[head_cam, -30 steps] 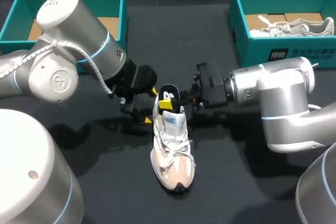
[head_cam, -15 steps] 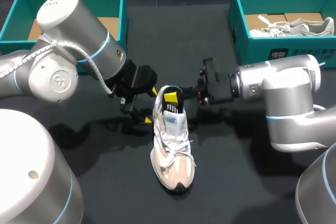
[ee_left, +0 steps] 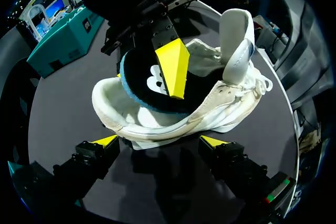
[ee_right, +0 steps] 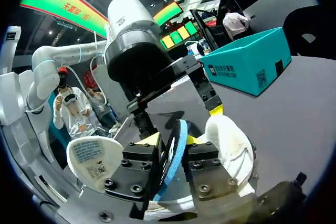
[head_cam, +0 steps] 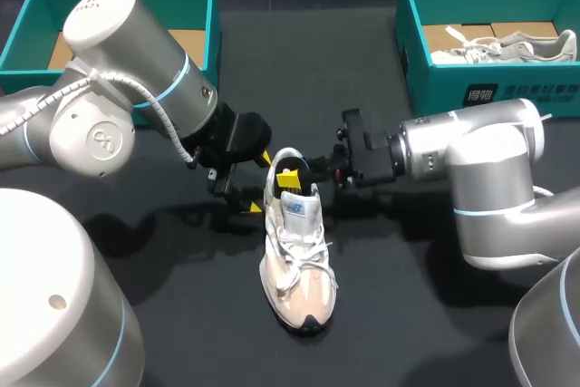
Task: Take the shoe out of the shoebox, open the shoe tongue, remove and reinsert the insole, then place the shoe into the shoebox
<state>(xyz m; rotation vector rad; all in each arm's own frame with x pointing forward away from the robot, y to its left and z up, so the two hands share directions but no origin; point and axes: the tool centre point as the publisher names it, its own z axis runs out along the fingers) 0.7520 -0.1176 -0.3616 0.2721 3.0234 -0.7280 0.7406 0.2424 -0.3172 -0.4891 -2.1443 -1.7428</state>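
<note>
Near the middle of the dark surface (head_cam: 408,296) lies the shoe (head_cam: 294,251), a pale cream sneaker resting on its sole. Its toe points toward the robot and its heel points away. It sits outside both boxes, roughly between them and nearer the robot. The tongue (ee_left: 236,35) is pulled up and stands upright above the laces, showing a printed label on its inner face in the right wrist view. The insole (ee_left: 142,85), black with a blue edge, stands on edge in the heel opening, partly inside the shoe and partly above the collar.

The right tool (ee_right: 172,141) comes in from the shoe's right side and is closed on the insole, with one yellow tip pressed against each face. The left tool (head_cam: 256,183) sits just beside the heel on the shoe's left side. Its fingers are spread wide, the yellow tips low near the sole, and they hold nothing. Whether either tip touches the shoe cannot be told.

Well apart at the far left of the surface stands the left shoebox (head_cam: 213,24), teal with brown card showing inside. At the far right stands the right shoebox (head_cam: 435,88), also teal, with a second pale sneaker (head_cam: 507,47) lying inside it.
</note>
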